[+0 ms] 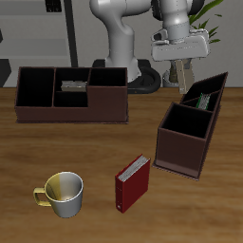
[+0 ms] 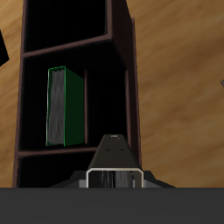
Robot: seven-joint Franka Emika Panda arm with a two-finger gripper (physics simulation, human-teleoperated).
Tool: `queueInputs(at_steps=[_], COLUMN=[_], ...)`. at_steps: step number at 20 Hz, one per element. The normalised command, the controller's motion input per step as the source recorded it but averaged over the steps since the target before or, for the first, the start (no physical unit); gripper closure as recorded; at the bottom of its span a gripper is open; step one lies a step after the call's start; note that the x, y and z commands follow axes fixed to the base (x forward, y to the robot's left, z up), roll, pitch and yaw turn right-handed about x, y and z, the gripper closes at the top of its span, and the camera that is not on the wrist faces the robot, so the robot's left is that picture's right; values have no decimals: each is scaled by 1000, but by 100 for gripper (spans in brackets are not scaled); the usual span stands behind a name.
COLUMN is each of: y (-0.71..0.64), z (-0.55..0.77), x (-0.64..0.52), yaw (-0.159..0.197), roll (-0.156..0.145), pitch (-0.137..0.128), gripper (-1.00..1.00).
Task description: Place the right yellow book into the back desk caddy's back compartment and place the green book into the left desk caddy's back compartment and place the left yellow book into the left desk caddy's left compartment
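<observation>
left yellow book: clamped upright in the gripper, held above the left desk caddy
green book: seen inside 1 caddy compartment

Exterior view: set high before the table, facing back and down, far enough to take both caddies, mug and red book. Wrist view: rides the gripper, close above the left desk caddy (green book inside). Shared: that caddy.
</observation>
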Motion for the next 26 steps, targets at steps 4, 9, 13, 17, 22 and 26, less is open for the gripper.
queueInputs(at_steps=[4,9,13,17,22,26], y=[-15,83,-18,38,45,176], z=[398,19,8,-69,-56,-224], x=[-66,-27,-174,-287,-290,102], yaw=[-32,-24,-26,6,8,27], roll=[2,-4,37,44,61,36], pitch=[-51,12,-6,-7,-8,50], gripper=[100,100,100,100,100,100])
